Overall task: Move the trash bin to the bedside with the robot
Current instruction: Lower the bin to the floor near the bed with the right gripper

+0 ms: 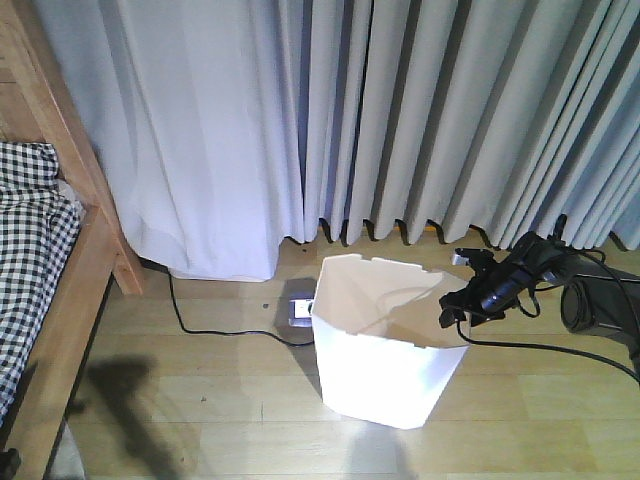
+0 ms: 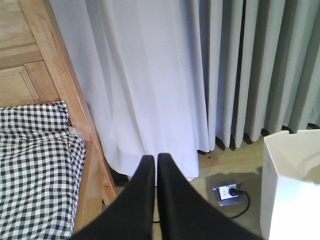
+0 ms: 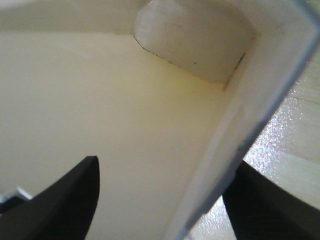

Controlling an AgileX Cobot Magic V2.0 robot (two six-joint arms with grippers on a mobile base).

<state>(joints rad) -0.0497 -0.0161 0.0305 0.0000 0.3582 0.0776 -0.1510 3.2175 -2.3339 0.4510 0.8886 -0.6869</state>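
Note:
The white trash bin [image 1: 380, 360] stands upright on the wood floor, right of centre, well apart from the bed [image 1: 35, 250] with its checked bedding at the left edge. My right gripper [image 1: 455, 300] reaches in from the right at the bin's right rim. Seen from the right wrist, it [image 3: 167, 161] is open and straddles the bin's wall [image 3: 240, 115], one finger inside, one outside. My left gripper [image 2: 156, 156] is shut on nothing and hangs in the air, with the bed [image 2: 35, 160] to its left and the bin [image 2: 290, 190] to its right.
Grey curtains [image 1: 400, 120] hang to the floor behind the bin. A floor socket [image 1: 300, 308] with a plugged-in black cable [image 1: 200, 328] lies just left of the bin, the cable running toward the bed's wooden leg [image 1: 120, 260].

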